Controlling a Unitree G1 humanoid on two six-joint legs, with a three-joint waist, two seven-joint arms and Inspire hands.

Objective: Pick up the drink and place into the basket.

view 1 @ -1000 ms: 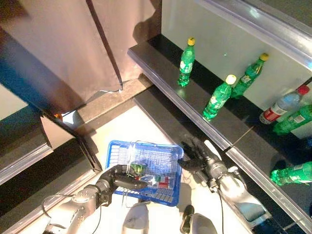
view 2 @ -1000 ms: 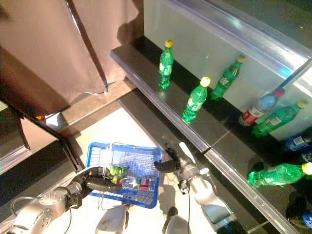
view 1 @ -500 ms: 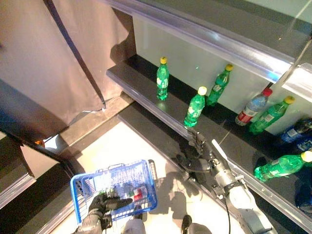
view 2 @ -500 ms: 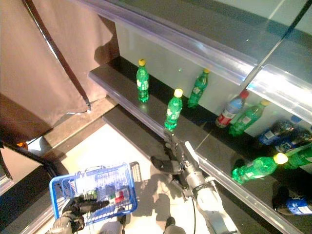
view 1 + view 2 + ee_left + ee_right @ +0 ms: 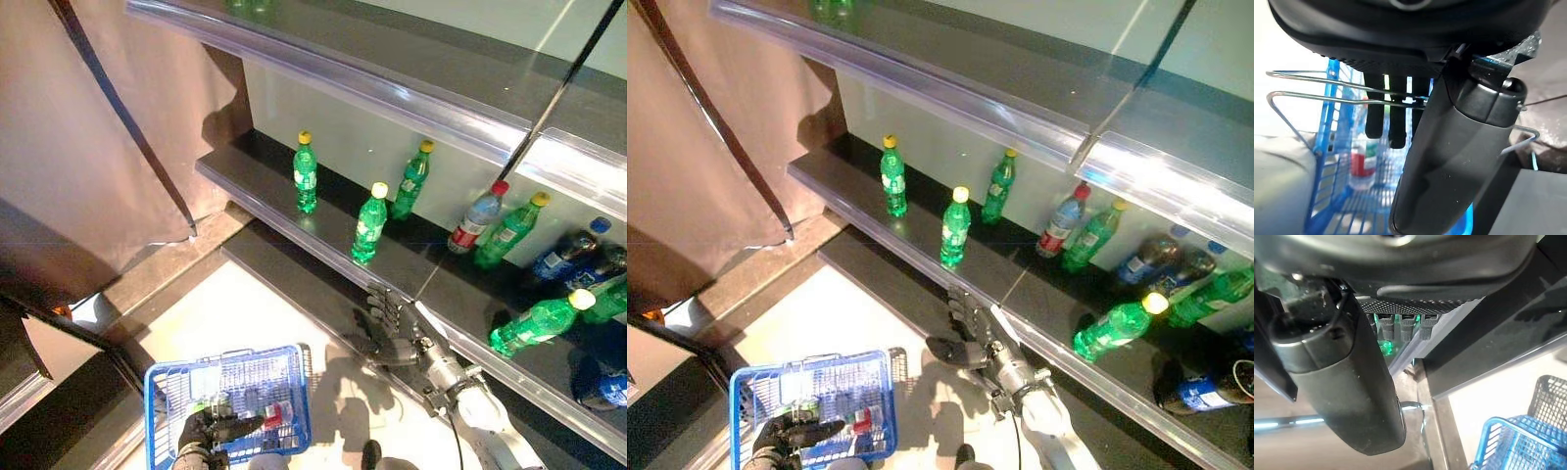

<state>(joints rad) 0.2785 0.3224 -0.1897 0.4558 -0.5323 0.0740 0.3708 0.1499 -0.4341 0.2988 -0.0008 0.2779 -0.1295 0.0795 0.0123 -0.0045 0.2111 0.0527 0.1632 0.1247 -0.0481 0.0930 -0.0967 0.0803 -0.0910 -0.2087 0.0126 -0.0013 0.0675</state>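
Drink bottles stand on a dark shelf [image 5: 294, 211]. The nearest is a green bottle with a pale cap [image 5: 369, 223]; another green one with a yellow cap [image 5: 306, 173] stands to its left. My right hand [image 5: 392, 331] is open with fingers [image 5: 1400, 328] straight, just below the shelf's front edge and under the pale-capped bottle [image 5: 1385, 346], not touching it. A blue basket [image 5: 230, 392] hangs at the lower left, with my left hand [image 5: 209, 431] shut on its wire handles [image 5: 1327, 90]. Bottles, one with a red label [image 5: 1360, 161], lie inside.
Further right on the shelf are a green bottle [image 5: 411, 181], a clear one with a red cap [image 5: 477, 217], another green one [image 5: 509, 227], dark blue ones [image 5: 568, 257] and a lying green one [image 5: 541, 323]. A metal-edged shelf [image 5: 392, 93] overhangs. A brown curtain [image 5: 88, 147] hangs on the left.
The camera has tilted up, showing more of the shelves. My right hand has risen from beside the basket towards the shelf's edge below the pale-capped bottle. My left hand still holds the basket.
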